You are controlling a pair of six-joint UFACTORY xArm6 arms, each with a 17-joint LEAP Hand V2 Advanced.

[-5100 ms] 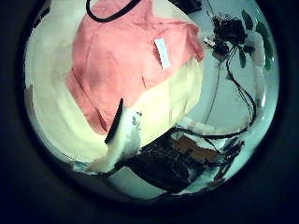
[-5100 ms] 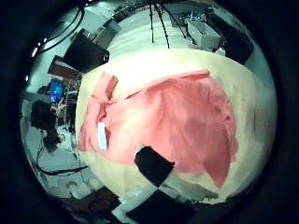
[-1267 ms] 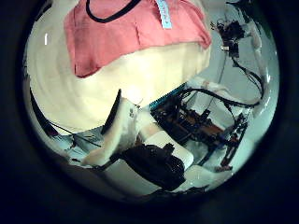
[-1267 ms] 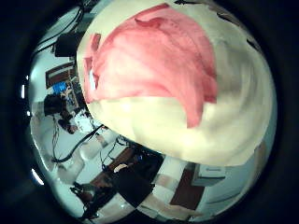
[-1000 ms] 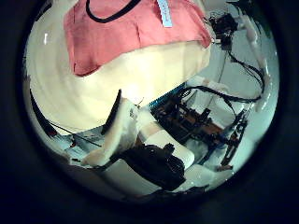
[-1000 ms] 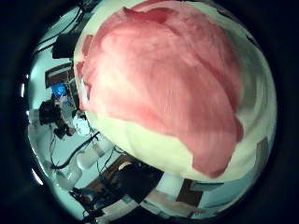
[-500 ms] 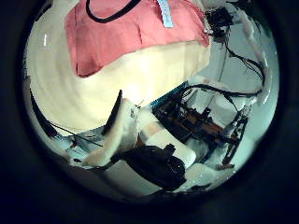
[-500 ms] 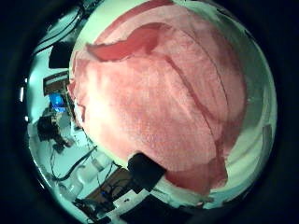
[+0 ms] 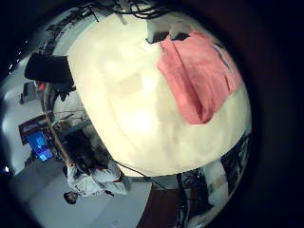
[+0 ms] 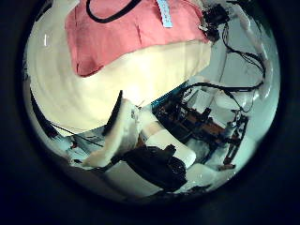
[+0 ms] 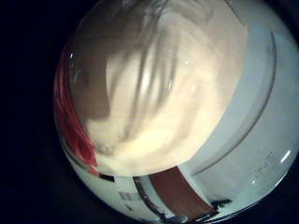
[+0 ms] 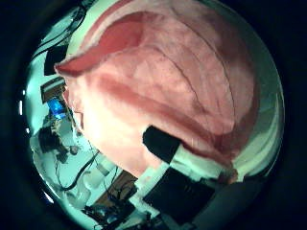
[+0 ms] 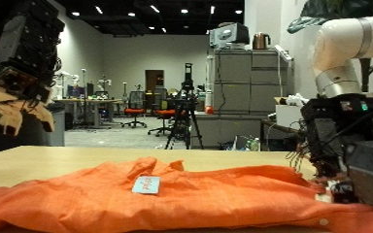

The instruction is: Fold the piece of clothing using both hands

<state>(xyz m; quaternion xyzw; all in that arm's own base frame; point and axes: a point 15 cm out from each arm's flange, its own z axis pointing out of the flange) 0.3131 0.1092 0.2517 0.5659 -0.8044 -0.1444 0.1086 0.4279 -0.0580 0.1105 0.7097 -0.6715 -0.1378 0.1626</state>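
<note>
On table (image 13: 31,160), orange garment (image 13: 174,199) lengthwise between hands.

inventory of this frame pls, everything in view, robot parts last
Garment: one, orange, spread crumpled across the table, creased and not yet folded.
Label: one, white, on the garment near its middle.
Table: one, light wood-coloured, bare strip showing behind the garment.
Left hand: one, black and white, raised well above the table, apart from the garment, holding nothing; fingers hang down relaxed.
Right hand: one, black and white, low at the garment's edge; whether its fingers grip the cloth cannot be told, though the right thumb side palm view is filled by cloth, so it is very close.
</note>
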